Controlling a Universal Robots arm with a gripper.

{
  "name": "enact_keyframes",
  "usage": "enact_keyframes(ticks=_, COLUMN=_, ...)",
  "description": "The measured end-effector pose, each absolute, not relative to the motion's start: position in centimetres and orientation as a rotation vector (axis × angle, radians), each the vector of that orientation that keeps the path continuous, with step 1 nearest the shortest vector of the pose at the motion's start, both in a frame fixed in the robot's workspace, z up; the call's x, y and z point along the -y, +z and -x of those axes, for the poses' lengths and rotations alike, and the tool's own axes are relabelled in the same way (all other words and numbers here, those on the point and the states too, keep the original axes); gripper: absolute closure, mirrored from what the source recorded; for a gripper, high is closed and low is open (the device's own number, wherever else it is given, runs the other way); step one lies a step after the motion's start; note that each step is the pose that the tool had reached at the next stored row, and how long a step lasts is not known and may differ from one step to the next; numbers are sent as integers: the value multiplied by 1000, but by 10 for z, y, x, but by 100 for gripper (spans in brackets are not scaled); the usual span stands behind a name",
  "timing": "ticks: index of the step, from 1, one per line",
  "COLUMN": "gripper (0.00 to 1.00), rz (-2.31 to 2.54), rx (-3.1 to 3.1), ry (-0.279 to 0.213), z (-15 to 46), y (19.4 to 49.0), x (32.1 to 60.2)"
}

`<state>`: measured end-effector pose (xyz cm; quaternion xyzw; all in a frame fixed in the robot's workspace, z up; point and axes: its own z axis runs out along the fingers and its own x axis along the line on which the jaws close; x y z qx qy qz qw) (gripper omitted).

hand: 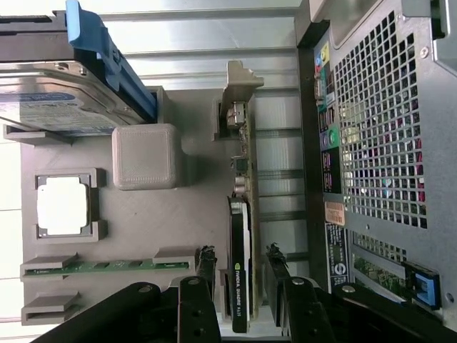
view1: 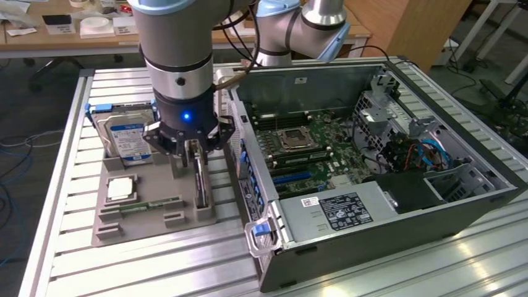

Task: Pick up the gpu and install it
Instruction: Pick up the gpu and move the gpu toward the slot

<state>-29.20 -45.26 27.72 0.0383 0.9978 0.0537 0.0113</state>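
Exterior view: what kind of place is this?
Probably a robotics lab bench: a robot arm over an aluminium-profile table, an open computer case on its side, and a grey fixture tray of PC parts. Desks with clutter stand behind.

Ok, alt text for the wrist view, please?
The tool straddles the gpu, which stands on edge in a grey tray, jaws open with gaps either side. A hard drive, processor and memory stick sit in the tray; the computer case is alongside.

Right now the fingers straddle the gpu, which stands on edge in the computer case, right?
Not in the case. The gpu stands on edge in the gray tray beside the computer case, fingers straddling it, as the wrist view shows.
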Motion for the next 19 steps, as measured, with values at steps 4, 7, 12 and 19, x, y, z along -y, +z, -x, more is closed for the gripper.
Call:
enact_keyframes(ticks=4, gripper=58, rz=-119, rx=-3112, ry=167, z=290, y=276, x=453)
enact_keyframes(ticks=7, gripper=58, rz=-120, rx=-3112, ry=167, z=290, y=273, x=453)
enact_keyframes(ticks=12, gripper=58, rz=-119, rx=-3112, ry=167, z=290, y=266, x=453)
enact_keyframes(ticks=19, gripper=58, rz=-119, rx=-3113, ry=167, z=290, y=261, x=453)
